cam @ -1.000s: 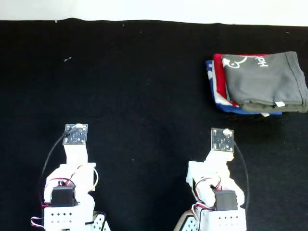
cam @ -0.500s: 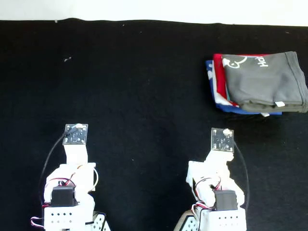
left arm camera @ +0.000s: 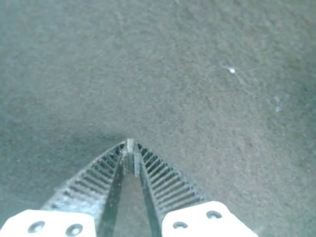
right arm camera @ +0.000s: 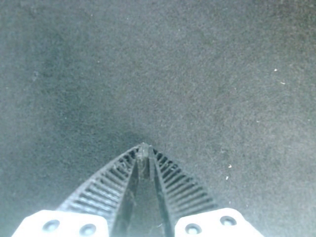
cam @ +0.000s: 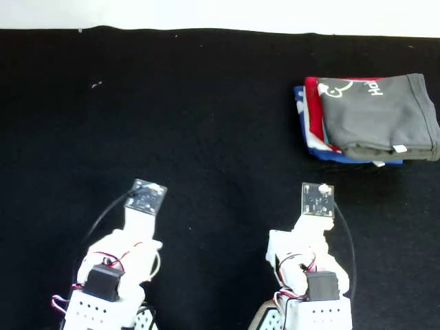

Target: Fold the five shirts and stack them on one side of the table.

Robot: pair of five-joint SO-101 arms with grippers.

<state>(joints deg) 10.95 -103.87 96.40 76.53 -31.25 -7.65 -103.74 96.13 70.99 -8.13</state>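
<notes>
A stack of folded shirts lies at the table's far right, a grey shirt on top, red and blue ones showing under it. My left arm is folded back at the near left, tilted toward the right. My right arm is folded back at the near right, in front of the stack. The left gripper is shut with nothing in it, just above the black cloth. The right gripper is shut and empty too, over bare cloth.
A black cloth covers the whole table. Its far edge meets a white wall along the back. A few pale lint specks dot the cloth.
My left arm has swung to the right, its wrist now leaning toward the table's middle. The right arm and the shirt stack have not moved.
</notes>
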